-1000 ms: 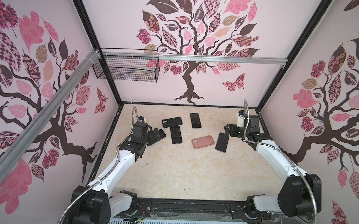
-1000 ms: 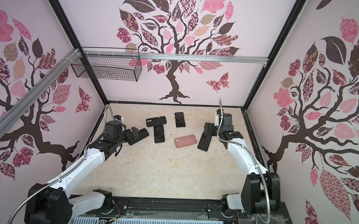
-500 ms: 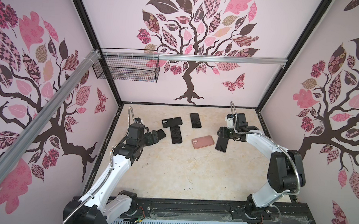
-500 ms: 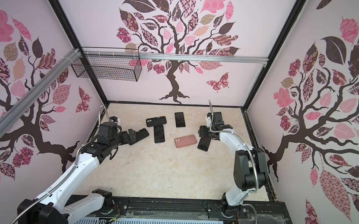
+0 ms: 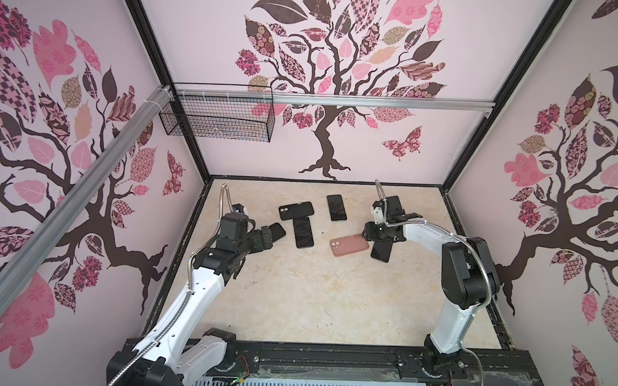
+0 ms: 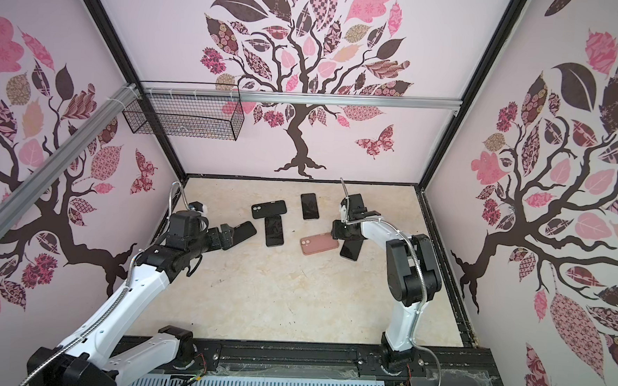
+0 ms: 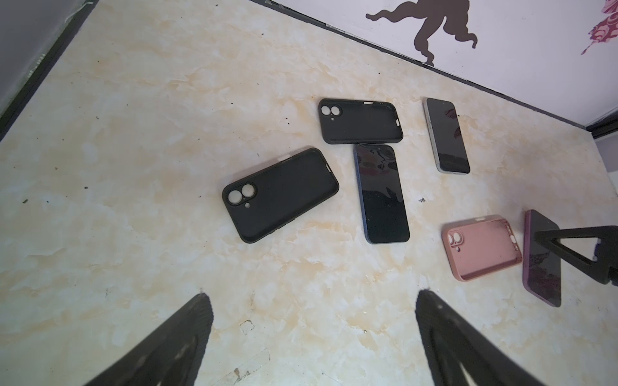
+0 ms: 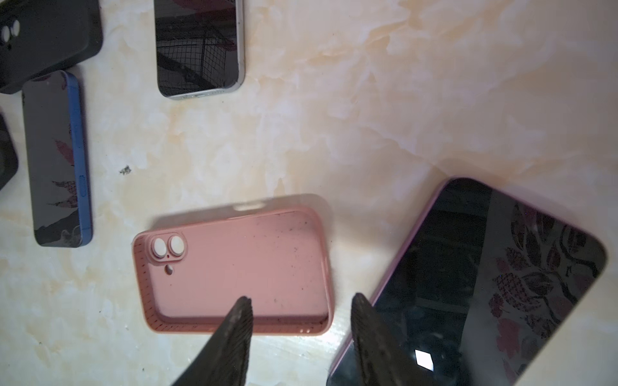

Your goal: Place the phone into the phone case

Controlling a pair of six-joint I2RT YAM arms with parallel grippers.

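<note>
Right gripper is low over the pink case, jaws half spread. One finger hangs above the shell, the other outside its short end wall. Nothing pinched that I can see, though rim contact is hard to judge from here. The purple-edged phone lies flat, screen up, just beside that end of the case. Left gripper is wide open and empty, over the table near a black case. I judge the pink case light and soft, with a rim likely to flex, so pinch the wall low. The phone looks stiff with slick glass: take it across its long edges.
</note>
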